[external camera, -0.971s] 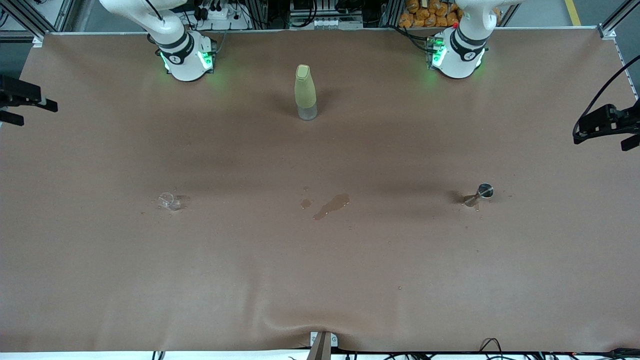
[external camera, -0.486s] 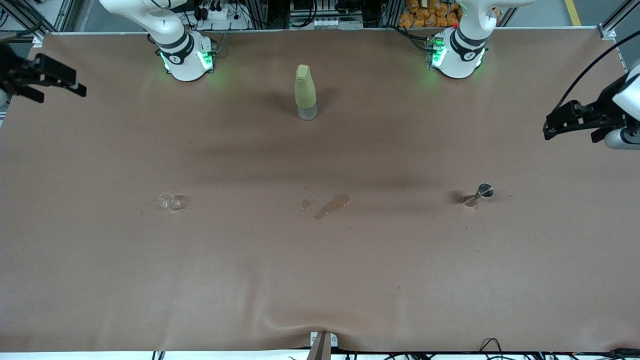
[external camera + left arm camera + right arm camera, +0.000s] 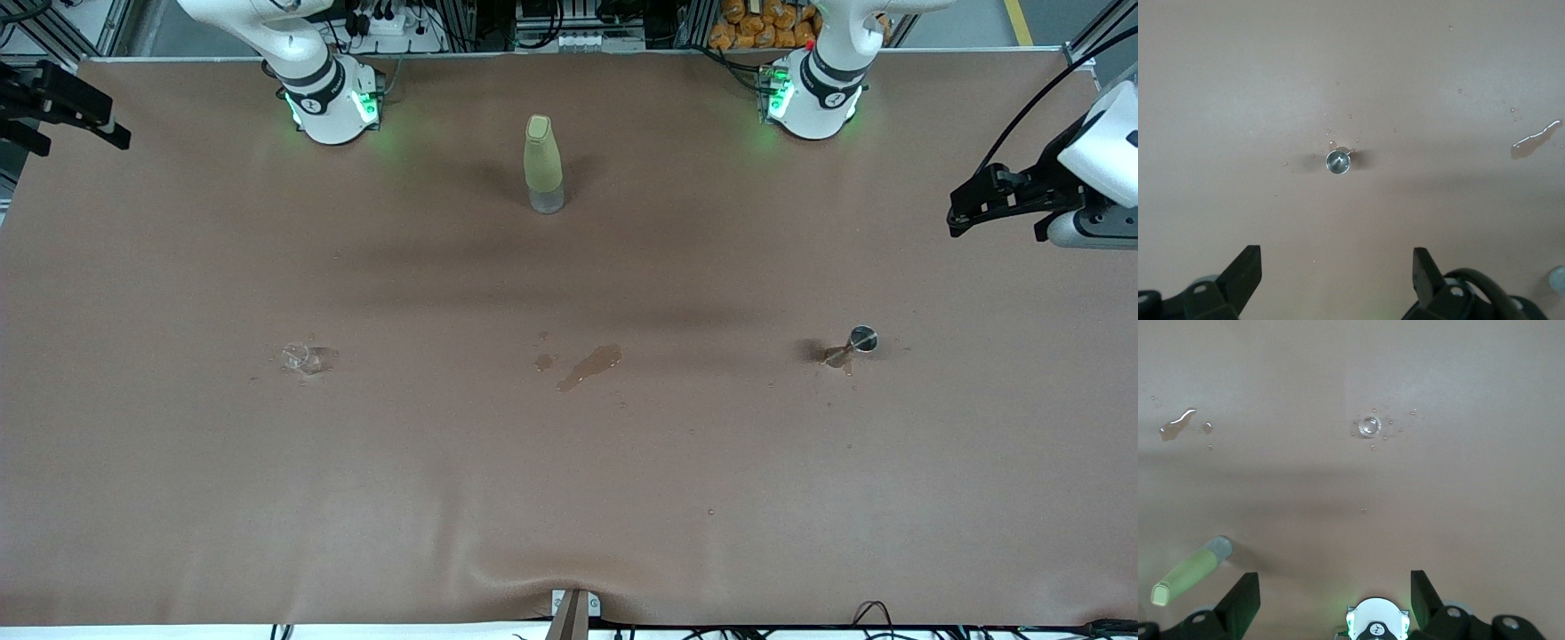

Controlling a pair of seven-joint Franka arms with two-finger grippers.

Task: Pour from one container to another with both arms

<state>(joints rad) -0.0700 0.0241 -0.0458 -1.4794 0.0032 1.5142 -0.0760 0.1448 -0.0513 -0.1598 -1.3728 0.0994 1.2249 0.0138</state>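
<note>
The right arm's black two-finger hand (image 3: 67,111) hangs high over the counter's edge at the right arm's end, its fingers (image 3: 1238,603) spread wide apart with nothing between them. The brown cloth-covered counter (image 3: 444,498) lies wrinkled along the edge nearest the front camera. The tiny clear colourless glass cup (image 3: 300,357) stands on the counter toward the right arm's end, with small droplets scattered just beside it; in the right wrist view the same cup (image 3: 1369,425) shows its round rim from above. The tall yellow-green bottle (image 3: 543,164) stands upright between the two white arm bases, farther from the front camera than either cup. A thin brown spilled puddle (image 3: 589,366) with a smaller spot beside it lies on the counter between the two cups. The tiny shiny silver metal cup stands toward the left arm's end, well apart from the glass cup; seen from the left wrist camera, this cup (image 3: 1337,161) is ringed by a few droplets. The left arm's black hand (image 3: 991,200) hangs over the counter's edge at the left arm's end, its fingers (image 3: 1245,273) also wide apart and holding nothing
</note>
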